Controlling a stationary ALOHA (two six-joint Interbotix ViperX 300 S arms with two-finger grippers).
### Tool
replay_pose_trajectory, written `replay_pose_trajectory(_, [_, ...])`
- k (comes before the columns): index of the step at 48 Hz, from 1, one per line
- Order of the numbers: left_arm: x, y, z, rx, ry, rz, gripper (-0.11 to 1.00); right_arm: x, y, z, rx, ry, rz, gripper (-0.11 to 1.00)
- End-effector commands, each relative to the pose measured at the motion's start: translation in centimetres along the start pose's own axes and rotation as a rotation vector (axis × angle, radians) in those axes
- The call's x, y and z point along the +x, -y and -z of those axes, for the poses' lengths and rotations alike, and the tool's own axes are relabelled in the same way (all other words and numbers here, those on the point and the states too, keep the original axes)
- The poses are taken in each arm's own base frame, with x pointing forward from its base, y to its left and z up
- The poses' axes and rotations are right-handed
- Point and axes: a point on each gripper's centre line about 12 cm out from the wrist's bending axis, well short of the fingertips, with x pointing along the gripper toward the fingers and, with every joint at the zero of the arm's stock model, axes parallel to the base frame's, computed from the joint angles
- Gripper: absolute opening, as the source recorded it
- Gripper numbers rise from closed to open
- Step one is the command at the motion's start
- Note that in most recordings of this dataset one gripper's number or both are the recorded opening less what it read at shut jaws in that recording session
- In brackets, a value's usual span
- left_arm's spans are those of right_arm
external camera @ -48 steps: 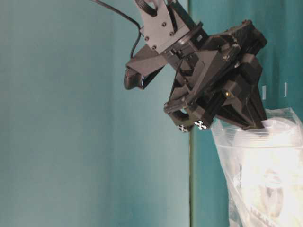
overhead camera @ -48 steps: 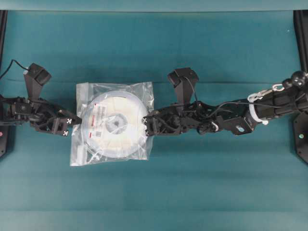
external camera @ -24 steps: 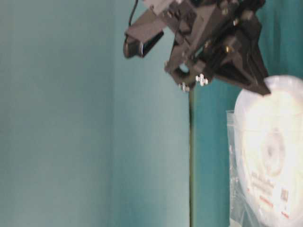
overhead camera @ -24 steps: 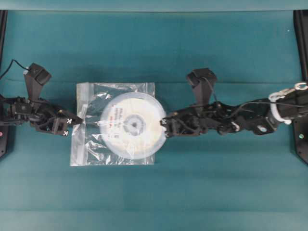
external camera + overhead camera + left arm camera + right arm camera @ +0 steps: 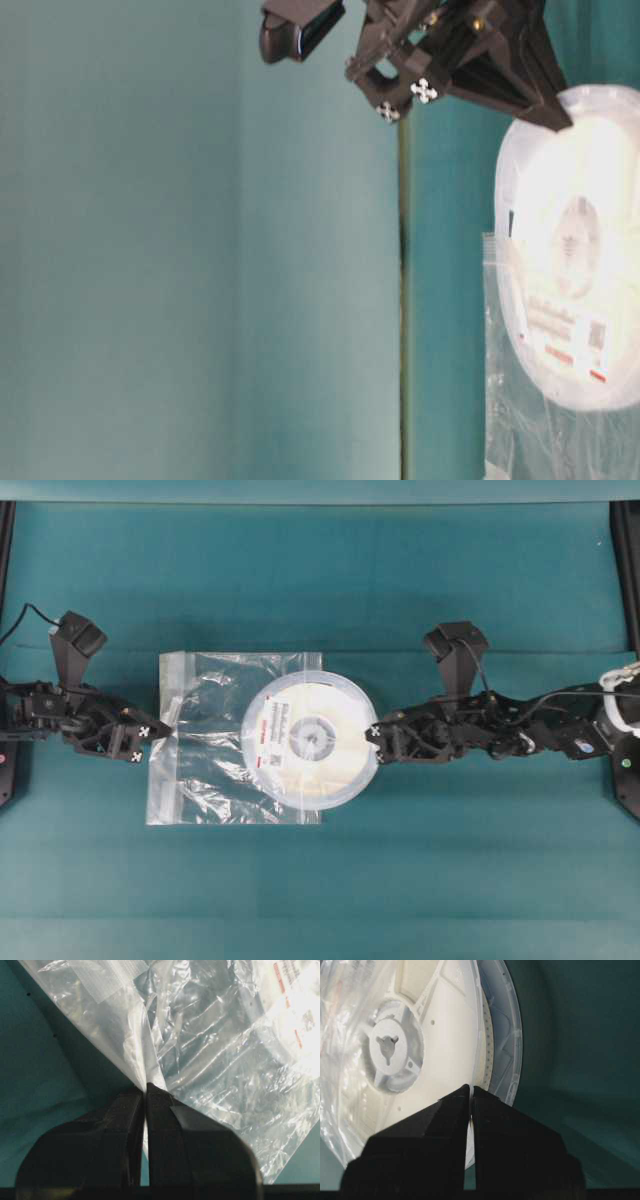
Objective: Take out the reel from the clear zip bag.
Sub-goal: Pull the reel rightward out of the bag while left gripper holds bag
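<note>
Overhead, a teal table (image 5: 400, 900) holds a clear zip bag (image 5: 205, 780) lying flat, with a round white reel (image 5: 310, 740) partly drawn out of its right side. About half of the reel sticks out past the bag's edge. At the left, the left gripper (image 5: 158, 730) is clamped tight on the bag's left edge. From the right, the right gripper (image 5: 372, 734) is pinched closed on the reel's right rim.
</note>
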Motion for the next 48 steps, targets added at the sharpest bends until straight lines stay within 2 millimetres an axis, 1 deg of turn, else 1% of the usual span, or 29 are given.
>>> replay_pose_trajectory(1, [0.1, 0.1, -0.1, 0.005, 0.0, 0.002, 0.01, -0.5, 0.5, 0.1, 0.016, -0.003, 0.006, 0.02])
replay_pose_trajectory(13, [0.1, 0.1, -0.1, 0.005, -0.002, -0.001, 0.01, -1.9, 1.6, 0.3, 0.017, -0.004, 0.011, 0.02])
replay_pose_trajectory(48, [0.1, 0.1, -0.1, 0.005, -0.005, -0.006, 0.01, -5.0, 4.2, 0.8, 0.049, -0.009, 0.022, 0.02])
